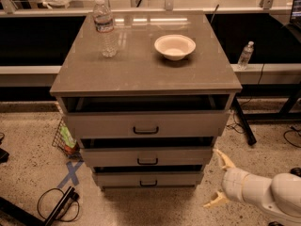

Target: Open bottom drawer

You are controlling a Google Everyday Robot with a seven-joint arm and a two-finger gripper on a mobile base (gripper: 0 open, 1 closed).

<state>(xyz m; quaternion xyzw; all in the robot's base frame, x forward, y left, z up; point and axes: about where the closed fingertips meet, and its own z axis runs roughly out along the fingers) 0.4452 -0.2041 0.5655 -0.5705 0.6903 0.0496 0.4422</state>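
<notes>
The bottom drawer (148, 179) is the lowest of three grey-beige drawers in the cabinet, with a small black bar handle (148, 183). It sits slightly out, with a dark gap above its front. My gripper (220, 179) is low at the right, beside the cabinet's lower right corner and level with the bottom drawer. Its two tan fingers (225, 159) are spread wide apart and hold nothing. It is apart from the drawer and its handle.
The middle drawer (146, 156) and top drawer (146, 124) also stand slightly out. A water bottle (105, 27) and a white bowl (174, 46) stand on the cabinet top (141, 69). A wire basket (65, 139) and cables (59, 204) lie on the floor at left. Another bottle (245, 55) stands at right.
</notes>
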